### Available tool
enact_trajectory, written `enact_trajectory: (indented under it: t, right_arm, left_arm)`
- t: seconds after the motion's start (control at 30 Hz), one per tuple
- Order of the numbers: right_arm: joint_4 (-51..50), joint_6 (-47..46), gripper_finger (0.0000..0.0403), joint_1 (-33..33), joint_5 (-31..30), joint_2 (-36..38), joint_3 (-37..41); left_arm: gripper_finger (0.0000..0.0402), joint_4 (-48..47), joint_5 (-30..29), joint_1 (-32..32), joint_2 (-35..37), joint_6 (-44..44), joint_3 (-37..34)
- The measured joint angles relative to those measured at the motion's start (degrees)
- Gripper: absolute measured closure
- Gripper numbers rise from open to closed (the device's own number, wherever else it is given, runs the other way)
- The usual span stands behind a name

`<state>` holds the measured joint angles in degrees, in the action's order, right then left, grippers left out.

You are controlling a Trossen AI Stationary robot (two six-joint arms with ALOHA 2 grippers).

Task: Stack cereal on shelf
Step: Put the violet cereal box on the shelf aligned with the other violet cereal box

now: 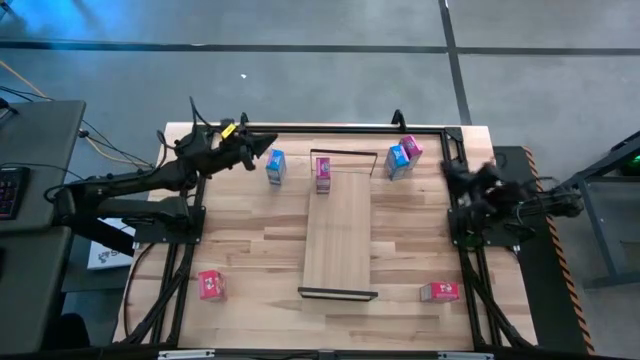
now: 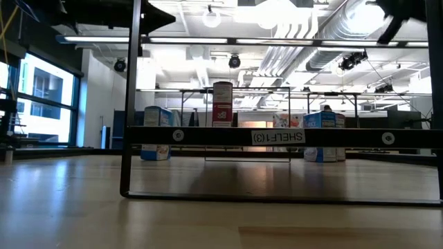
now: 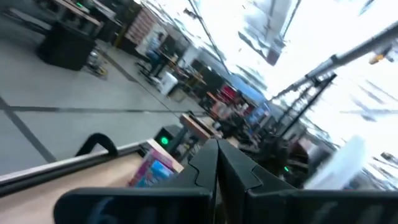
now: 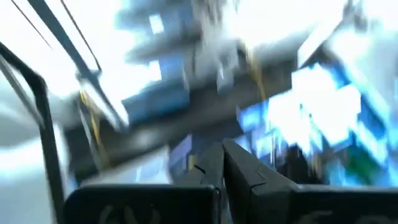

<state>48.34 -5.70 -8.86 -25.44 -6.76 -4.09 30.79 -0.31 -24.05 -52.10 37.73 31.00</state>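
Note:
The shelf (image 1: 338, 235) is a long light-wood board with black wire frames at both short ends, lying down the table's middle. One pink cereal box (image 1: 323, 173) (image 2: 222, 104) stands upright on its far end. A light blue box (image 1: 276, 166) (image 2: 157, 133) stands on the table just left of it. Another blue box (image 1: 397, 160) (image 2: 322, 135) and a pink box (image 1: 411, 149) stand right of the far end. Two red boxes (image 1: 210, 284) (image 1: 440, 291) lie near the near corners. My left gripper (image 1: 268, 150) (image 3: 216, 158) is shut, raised beside the left blue box. My right gripper (image 1: 450, 172) (image 4: 224, 158) is shut at the table's right edge.
Black frame rails (image 1: 380, 129) run along the table's far edge and both sides. The shelf's near wire frame (image 2: 277, 137) stands close before the low camera. Bare wood (image 1: 250, 235) lies on either side of the board. Desks and equipment stand off the table to the left.

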Motion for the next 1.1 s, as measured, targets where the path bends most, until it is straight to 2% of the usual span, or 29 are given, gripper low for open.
enact_trajectory:
  t: [0.1, 0.17, 0.2, 0.3, 0.33, 0.37, 0.47, 0.53, 0.6, 0.73, 0.83, 0.9, 0.97, 1.1]
  right_arm:
    - [3.6, 7.0, 0.0402, 0.0, -1.9, -3.3, -3.4]
    - [-0.9, 7.5, 0.0402, 0.2, -8.9, -6.6, -8.2]
    - [-4.9, 7.2, 0.0402, 0.6, -14.6, -8.6, -11.1]
    - [-25.6, 1.6, 0.0401, 2.7, -31.9, -14.9, -21.3]
    - [-35.1, -0.4, 0.0399, 3.9, -34.4, -16.8, -25.0]
    - [-45.2, -4.0, 0.0393, 5.3, -34.5, -18.4, -28.8]
    - [-69.7, -19.3, 0.0357, 12.2, -26.8, -24.1, -39.5]
    - [-82.5, -24.6, 0.0318, 17.7, -19.9, -28.0, -45.0]
    - [-91.1, -28.1, 0.0273, 23.6, -14.4, -32.4, -48.6]
    - [-96.1, -28.4, 0.0183, 35.9, -1.8, -41.5, -52.1]
    - [-95.7, -24.6, 0.0140, 45.2, 9.5, -49.2, -53.3]
    - [-96.4, -22.3, 0.0127, 50.7, 15.3, -54.6, -54.2]
    - [-97.9, -20.5, 0.0123, 54.8, 18.7, -59.0, -55.2]
    - [-99.0, -17.2, 0.0122, 59.2, 24.8, -65.1, -56.2]
  left_arm:
    - [0.0401, 0.0, -3.0, 0.0, 0.0, 0.1, 0.0]
    - [0.0401, 0.0, -4.2, 0.0, -0.1, 0.1, 0.0]
    - [0.0400, -0.1, -4.5, 0.0, -0.1, -0.1, 0.0]
    - [0.0397, 0.0, -5.8, 0.0, -0.1, -1.4, 0.0]
    - [0.0396, 0.0, -6.1, 0.0, -0.1, -1.9, 0.0]
    - [0.0394, -0.1, -6.3, 0.0, -0.1, -2.1, 0.0]
    - [0.0387, -0.2, -6.5, 0.0, -0.1, -3.4, 0.0]
    - [0.0380, -1.0, -6.5, 0.0, -0.1, -4.3, 0.0]
    - [0.0373, -1.4, -6.5, 0.0, -0.1, -4.4, 0.0]
    - [0.0357, -2.1, -6.0, 0.0, -0.1, -4.4, 0.0]
    - [0.0343, -3.3, -5.7, 0.0, -0.2, -4.3, 0.0]
    - [0.0334, -3.8, -4.7, 0.0, -0.2, -3.6, 0.0]
    - [0.0326, -4.2, -3.5, 0.0, -0.2, -3.5, 0.0]
    - [0.0314, -4.2, -2.7, 0.0, -0.2, -3.5, 0.0]
